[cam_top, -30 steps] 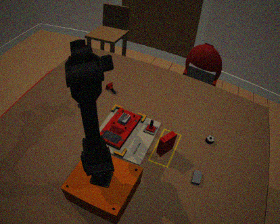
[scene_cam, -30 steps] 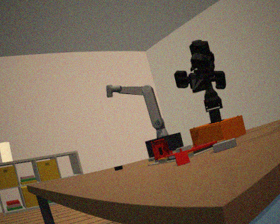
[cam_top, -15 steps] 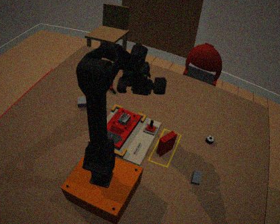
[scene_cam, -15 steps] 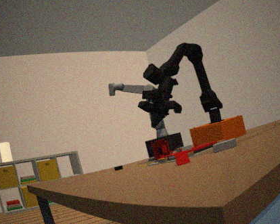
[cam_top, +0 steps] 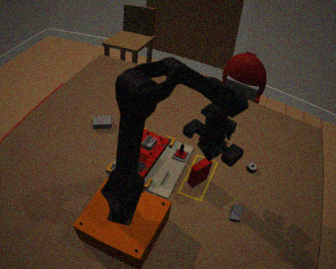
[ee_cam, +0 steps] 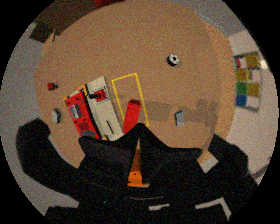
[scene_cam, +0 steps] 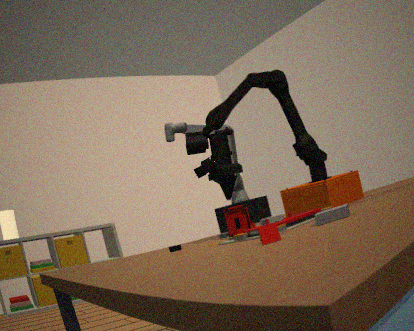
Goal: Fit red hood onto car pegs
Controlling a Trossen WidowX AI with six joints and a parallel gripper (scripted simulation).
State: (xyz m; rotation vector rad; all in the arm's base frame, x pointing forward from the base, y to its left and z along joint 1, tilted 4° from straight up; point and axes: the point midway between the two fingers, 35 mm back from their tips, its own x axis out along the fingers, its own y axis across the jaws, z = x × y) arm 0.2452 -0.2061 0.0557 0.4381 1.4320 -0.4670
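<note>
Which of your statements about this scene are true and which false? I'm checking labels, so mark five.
The gripper is shut on the hood. False: it is shut with nothing between its fingers.
The hood stands within the yellow outline. True.
The chassis is blue. False: it is red.
The arm's base is orange. True.
The hood is fitted on the chassis. False: it is beside the jig.

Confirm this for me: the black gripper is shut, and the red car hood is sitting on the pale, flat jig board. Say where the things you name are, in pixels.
Not quite. The black gripper (cam_top: 208, 158) (scene_cam: 229, 197) (ee_cam: 140, 125) is shut, but the red car hood (cam_top: 200, 175) (ee_cam: 132, 114) is inside the yellow rectangular outline (cam_top: 189, 197) (ee_cam: 142, 100), beside the pale, flat jig board (cam_top: 173, 170) (ee_cam: 106, 112); the top view shows it.
</note>
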